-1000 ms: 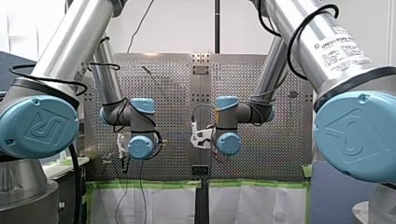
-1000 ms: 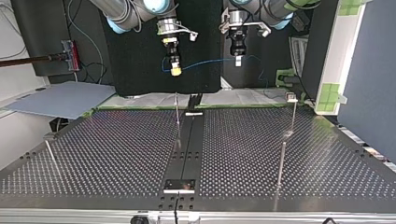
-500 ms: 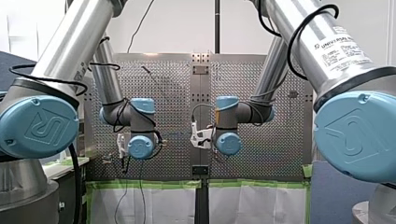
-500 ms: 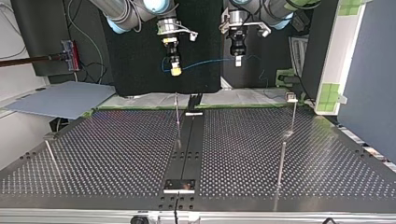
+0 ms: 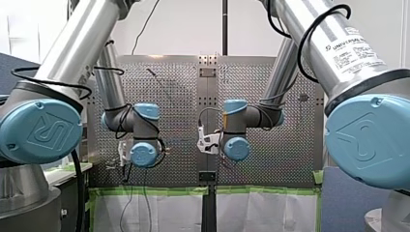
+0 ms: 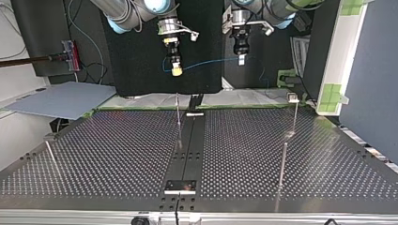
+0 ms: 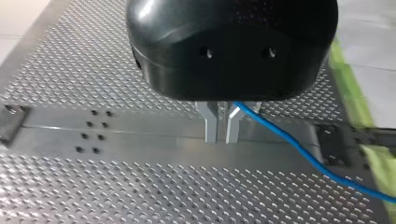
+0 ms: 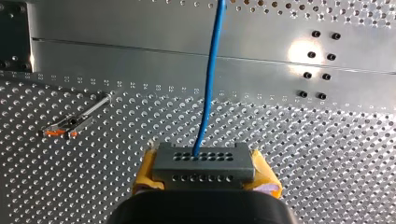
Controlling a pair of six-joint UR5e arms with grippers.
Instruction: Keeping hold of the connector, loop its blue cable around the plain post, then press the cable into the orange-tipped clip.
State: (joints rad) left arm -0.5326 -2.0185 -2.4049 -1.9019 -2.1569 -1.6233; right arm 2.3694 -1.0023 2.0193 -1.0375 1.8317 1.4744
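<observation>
One grey connector block (image 8: 204, 165), studded with small holes, sat clamped between the yellow pads (image 8: 145, 170) of my right gripper (image 8: 204, 175), over the perforated metal table (image 8: 327, 154). Its thin blue cable (image 8: 210, 79) ran straight ahead from the block's face. In the upper middle of the top view, the cable stretched across to my left gripper (image 6: 241, 58). There two metal fingers (image 7: 211, 123) were pinched together on it, and the cable trailed away beside them. A slim orange-tipped clip (image 8: 70, 123) stood on the table, ahead of and beside my right gripper, apart from the cable.
</observation>
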